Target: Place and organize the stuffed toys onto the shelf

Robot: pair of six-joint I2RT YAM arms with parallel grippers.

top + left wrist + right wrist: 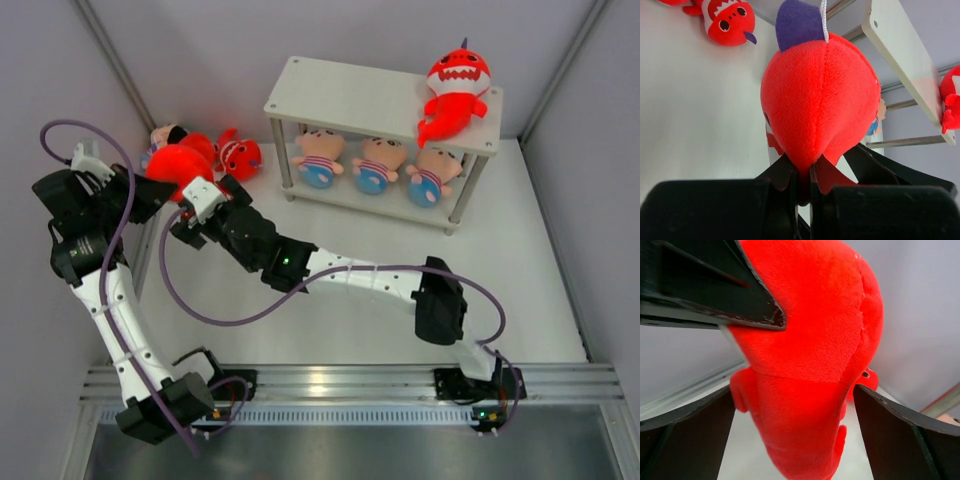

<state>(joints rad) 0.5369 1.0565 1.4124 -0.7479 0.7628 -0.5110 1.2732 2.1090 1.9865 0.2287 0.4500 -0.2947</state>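
Observation:
My left gripper (168, 183) is shut on the head of a red shark (180, 162) and holds it up at the far left; in the left wrist view its jaws (802, 175) pinch the plush (820, 95). My right gripper (203, 197) is open, with its fingers on either side of the same shark (810, 340) and a gap showing on the right side. The off-white shelf (350, 95) has one red shark (455, 90) on its top tier at the right end. Three dolls (377, 165) sit side by side on the lower tier.
Another red shark (240, 155) lies on the table left of the shelf and also shows in the left wrist view (727, 20). A doll (163, 135) lies behind the held shark near the left wall. Grey walls close in on both sides.

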